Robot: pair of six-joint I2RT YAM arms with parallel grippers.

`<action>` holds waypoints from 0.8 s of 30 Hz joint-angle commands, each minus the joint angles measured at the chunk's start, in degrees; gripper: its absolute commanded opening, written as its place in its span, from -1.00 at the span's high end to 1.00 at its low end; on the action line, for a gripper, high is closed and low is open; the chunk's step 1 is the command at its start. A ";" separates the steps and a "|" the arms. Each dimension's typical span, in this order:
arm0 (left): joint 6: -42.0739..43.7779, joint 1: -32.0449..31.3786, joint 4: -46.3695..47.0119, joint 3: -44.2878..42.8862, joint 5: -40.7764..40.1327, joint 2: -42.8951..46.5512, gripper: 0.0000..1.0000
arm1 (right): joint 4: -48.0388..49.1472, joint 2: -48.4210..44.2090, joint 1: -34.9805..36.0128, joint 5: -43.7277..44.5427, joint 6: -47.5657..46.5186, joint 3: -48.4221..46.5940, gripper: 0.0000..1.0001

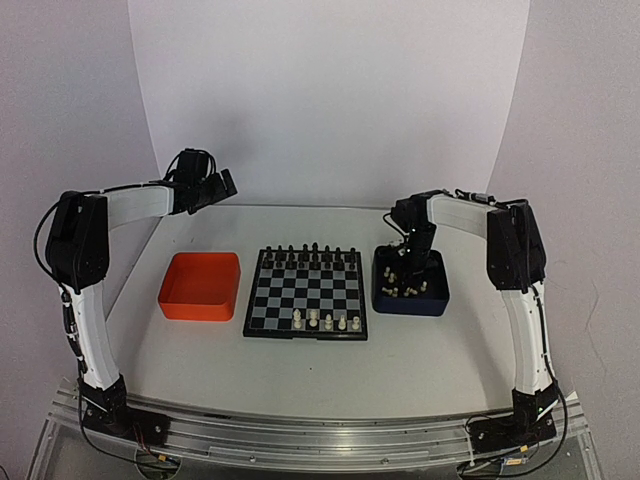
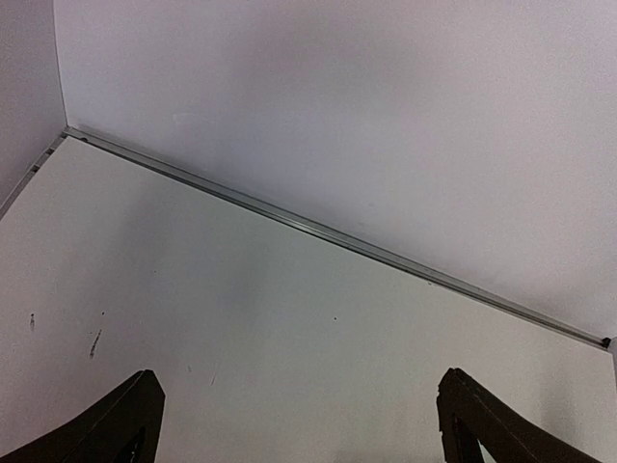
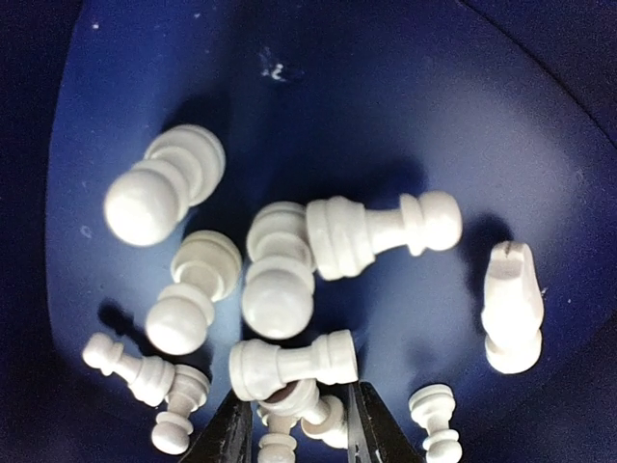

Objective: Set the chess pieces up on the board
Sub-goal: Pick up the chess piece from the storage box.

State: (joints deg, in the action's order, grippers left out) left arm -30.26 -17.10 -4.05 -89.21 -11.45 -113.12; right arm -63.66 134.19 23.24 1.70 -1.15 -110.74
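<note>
At the far left corner of the white bench (image 1: 300, 380), the left fingers (image 2: 125, 424) hang in the air. They are spread wide and released, and nothing is between them. Under them the wrist view shows the bench surface and the back wall. Toward the left edge stands a rectangular orange plastic tray (image 1: 200, 308). Just beside it, in the middle of the bench, lies the small square chessboard with black and silvery-grey checks (image 1: 290, 295). Tiny black pieces (image 1: 310, 254) stand along its far side. Five of the tiny cream-white chess pieces (image 1: 328, 322) stand upright in the row at its near edge, from the middle toward the right corner. Near the right edge of the bench is a dark blue plastic tray (image 1: 412, 303), where more cream-white pieces lie tumbled on their sides. The right fingers (image 3: 231, 434) reach down into this tray. They are only a little apart, with cream-white pieces lying between and just before the tips. I cannot tell if they grasp any of them.
</note>
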 commanded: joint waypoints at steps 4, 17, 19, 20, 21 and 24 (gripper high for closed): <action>0.08 -0.22 0.28 -2.03 0.83 0.32 -0.99 | 2.24 -0.60 0.26 3.66 5.62 -0.93 0.36; -0.41 -0.22 0.10 -1.94 0.91 0.15 -0.99 | 10.06 -1.79 0.30 4.51 10.12 2.63 0.42; -0.40 -0.22 0.07 -1.94 0.85 0.25 -0.99 | 11.03 -2.15 0.29 3.88 10.51 3.21 0.49; -0.41 -0.21 -0.04 -1.99 0.85 0.28 -0.99 | 11.07 -2.32 0.27 3.63 10.55 3.41 0.53; -0.41 -0.21 -0.14 -1.94 0.83 0.44 -0.99 | 11.14 -2.44 0.27 3.69 10.59 3.77 0.54; -0.41 -0.21 -0.23 -1.55 0.63 0.83 -0.99 | 11.43 -2.88 0.30 5.08 11.01 4.85 0.63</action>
State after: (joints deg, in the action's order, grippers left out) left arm -30.30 -17.10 -4.11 -89.21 -10.63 -113.12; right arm -54.35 133.47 23.29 5.63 8.27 -107.79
